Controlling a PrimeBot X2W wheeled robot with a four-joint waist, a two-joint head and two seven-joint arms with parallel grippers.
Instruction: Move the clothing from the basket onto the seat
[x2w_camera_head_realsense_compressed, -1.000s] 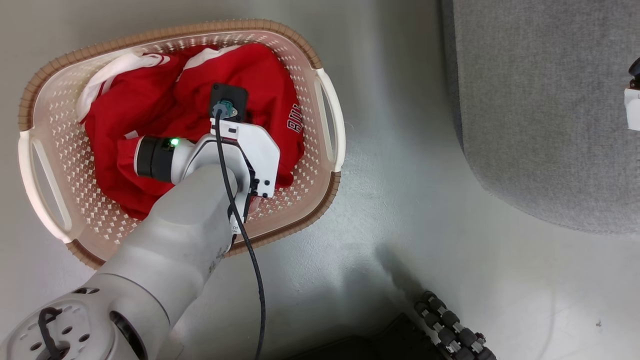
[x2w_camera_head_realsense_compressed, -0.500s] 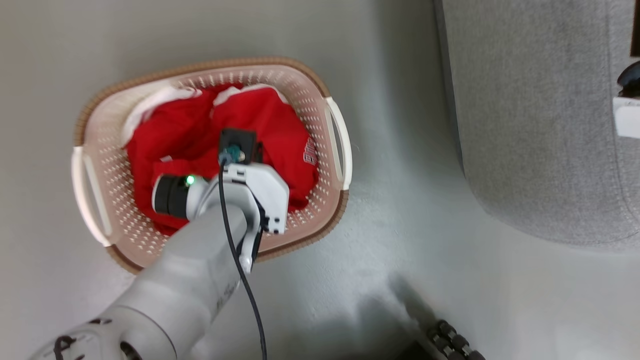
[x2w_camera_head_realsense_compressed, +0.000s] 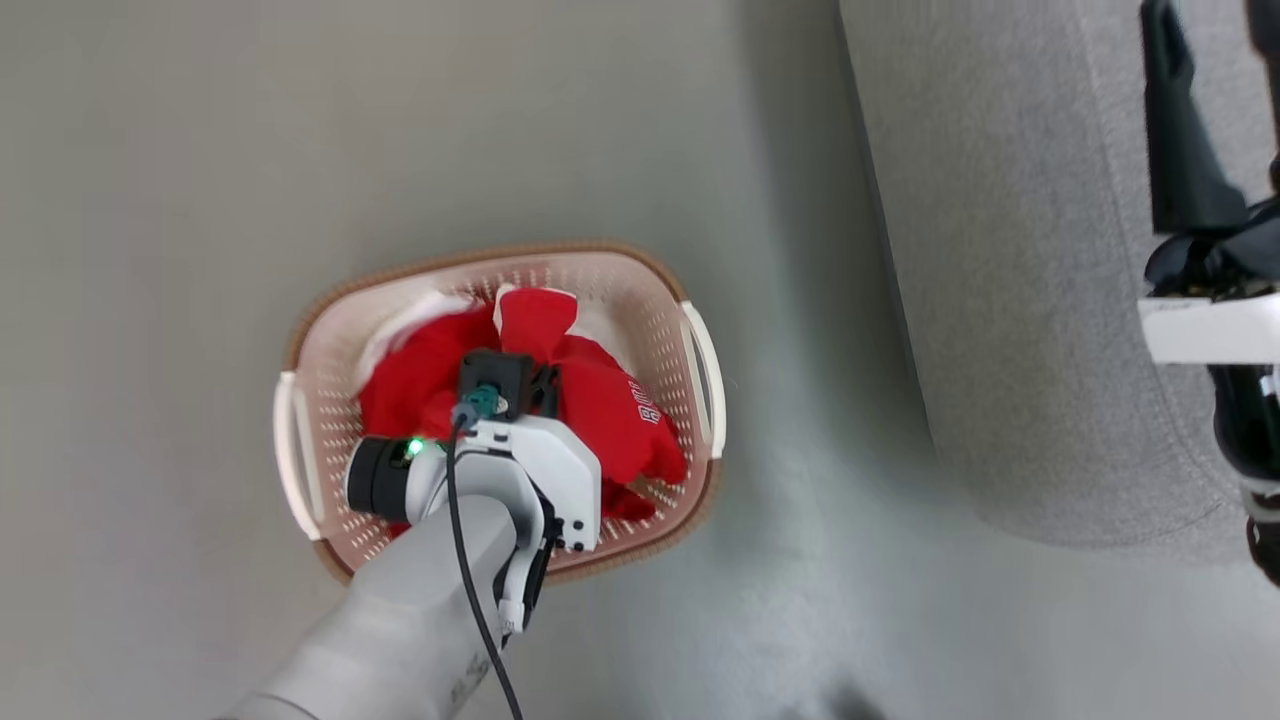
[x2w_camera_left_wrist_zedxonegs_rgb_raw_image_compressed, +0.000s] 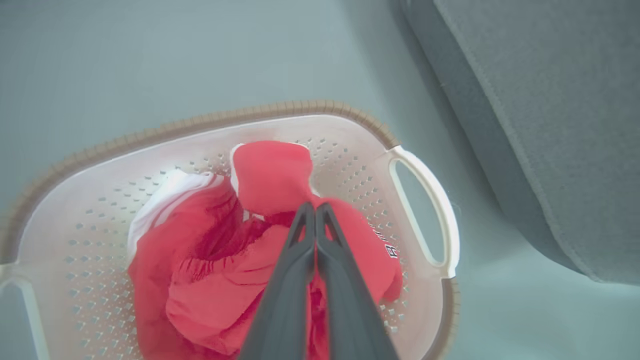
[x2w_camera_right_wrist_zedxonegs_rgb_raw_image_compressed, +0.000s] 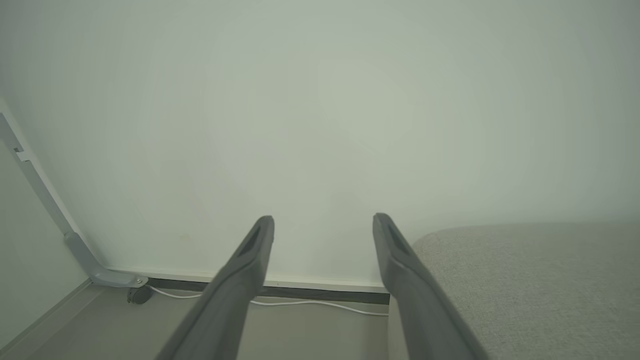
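Inside basket, left end effector pinches clothing; floor gap before seat edge; right end effector wide.

Floor: smooth, pale grey.
Basket: stands on the floor, left of the seat, apart from it.
Seat: grey, on the floor.
Cable: white, along the wall's foot.
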